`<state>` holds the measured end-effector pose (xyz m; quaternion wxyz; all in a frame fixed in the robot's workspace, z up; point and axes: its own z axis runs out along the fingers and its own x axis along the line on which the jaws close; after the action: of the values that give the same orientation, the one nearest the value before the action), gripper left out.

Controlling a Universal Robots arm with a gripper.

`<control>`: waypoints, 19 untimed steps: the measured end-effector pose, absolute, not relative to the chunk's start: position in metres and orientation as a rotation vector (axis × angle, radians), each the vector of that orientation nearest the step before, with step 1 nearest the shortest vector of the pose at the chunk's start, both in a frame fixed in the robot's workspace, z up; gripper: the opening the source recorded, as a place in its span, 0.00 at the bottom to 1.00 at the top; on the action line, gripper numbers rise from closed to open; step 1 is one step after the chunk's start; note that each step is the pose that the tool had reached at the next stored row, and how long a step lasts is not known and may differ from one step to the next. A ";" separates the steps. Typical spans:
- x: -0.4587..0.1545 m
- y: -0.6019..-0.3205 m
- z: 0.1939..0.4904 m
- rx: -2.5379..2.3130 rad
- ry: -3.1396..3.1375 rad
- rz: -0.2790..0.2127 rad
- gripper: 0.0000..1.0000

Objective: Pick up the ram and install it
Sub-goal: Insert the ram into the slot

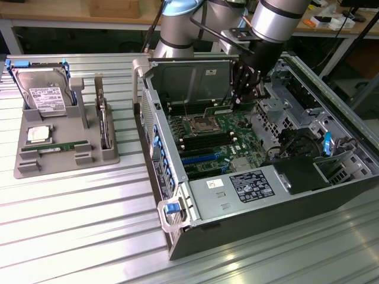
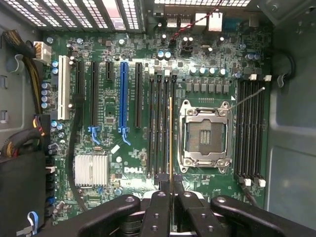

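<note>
My gripper (image 1: pixel 244 97) hangs inside the open computer case, above the motherboard (image 1: pixel 210 139), shut on the ram (image 1: pixel 218 110), a thin green stick with a pale label. In the wrist view the ram (image 2: pixel 171 143) appears edge-on as a thin gold line between my black fingers (image 2: pixel 159 210). It hovers in line with the black memory slots (image 2: pixel 159 128) beside the empty processor socket (image 2: pixel 205 136). I cannot tell whether it touches a slot. A second bank of slots (image 2: pixel 249 133) lies on the socket's other side.
On the exterior view's left, a grey tray (image 1: pixel 23 168) holds a hard drive (image 1: pixel 44 89), a square silver processor (image 1: pixel 38 133) and another green stick (image 1: pixel 59 146). The case walls (image 1: pixel 151 148), cables (image 1: pixel 296 145) and a silver heatsink (image 2: pixel 91 170) surround the board.
</note>
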<state>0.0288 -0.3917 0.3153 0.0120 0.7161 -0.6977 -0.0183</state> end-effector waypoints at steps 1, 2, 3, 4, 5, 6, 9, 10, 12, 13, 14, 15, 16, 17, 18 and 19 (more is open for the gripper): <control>0.029 -0.392 0.314 2.232 -2.175 -0.057 0.12; 0.029 -0.392 0.313 2.232 -2.175 -0.057 0.12; 0.029 -0.392 0.312 2.232 -2.175 -0.057 0.12; 0.029 -0.392 0.311 2.233 -2.175 -0.057 0.12; 0.029 -0.392 0.310 2.232 -2.175 -0.057 0.12; 0.029 -0.392 0.309 2.233 -2.175 -0.057 0.12; 0.029 -0.392 0.307 2.233 -2.175 -0.057 0.12; 0.029 -0.392 0.305 2.233 -2.175 -0.057 0.12; 0.029 -0.392 0.304 2.233 -2.175 -0.057 0.12; 0.029 -0.392 0.303 2.233 -2.175 -0.057 0.12; 0.029 -0.392 0.302 2.233 -2.175 -0.057 0.12; 0.029 -0.392 0.301 2.232 -2.175 -0.057 0.12; 0.029 -0.392 0.300 2.233 -2.175 -0.057 0.12; 0.029 -0.392 0.299 2.232 -2.175 -0.057 0.12; 0.029 -0.392 0.298 2.232 -2.175 -0.057 0.12; 0.029 -0.392 0.297 2.232 -2.175 -0.057 0.12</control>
<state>0.0288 -0.3917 0.2973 0.0121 0.7161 -0.6977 -0.0183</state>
